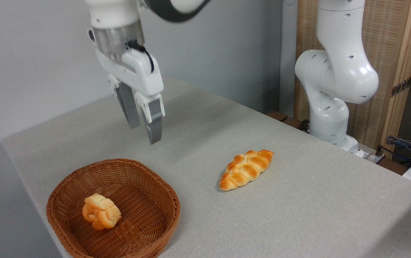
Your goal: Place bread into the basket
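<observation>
**Wicker basket is holding the bun, my gripper is hanging empty above it**

Wicker is cradling the bread [101, 211] right now: the little orange-golden bun is lying tipped on its side on the floor of the basket [60, 195], below my gripper [143, 133] and toward the camera. I'm watching the gripper hang in the air over the table [298, 200], above the basket's far rim, well clear of everything. Its two fingers are standing wide apart with nothing between them, so I'm carrying nothing.

Off to the gripper's right and lower down, the braided loaf [246, 169] is sitting on the bare cloth, well apart from the basket. I'm leaving that one alone; it isn't my target.

I'm reading this as the tail end of the job: the placing step looks done, with the bun fully inside the rim and touching only the weave. What I'm judging comes next is simply a clean retreat, lifting straight up and away so the fingers aren't clipping the basket's rim or nudging it across the table.
</observation>
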Robot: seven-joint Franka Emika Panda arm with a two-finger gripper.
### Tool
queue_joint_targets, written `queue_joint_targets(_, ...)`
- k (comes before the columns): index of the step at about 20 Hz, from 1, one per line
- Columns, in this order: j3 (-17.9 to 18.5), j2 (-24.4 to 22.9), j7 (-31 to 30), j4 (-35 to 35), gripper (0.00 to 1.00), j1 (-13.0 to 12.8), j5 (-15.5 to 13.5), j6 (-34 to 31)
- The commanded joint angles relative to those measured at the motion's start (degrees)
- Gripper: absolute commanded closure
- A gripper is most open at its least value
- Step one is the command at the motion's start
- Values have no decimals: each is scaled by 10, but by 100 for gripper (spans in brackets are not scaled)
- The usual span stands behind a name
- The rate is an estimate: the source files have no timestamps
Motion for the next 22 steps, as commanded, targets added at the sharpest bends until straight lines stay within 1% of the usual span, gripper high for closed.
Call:
queue_joint_targets(1, 36, 11, 18, 40, 0, 0, 2, -34)
queue_joint_targets(6, 41, 10, 16, 54, 0, -1, 1, -33)
queue_joint_targets(22, 38, 4, 18, 54, 0, 1, 0, -35)
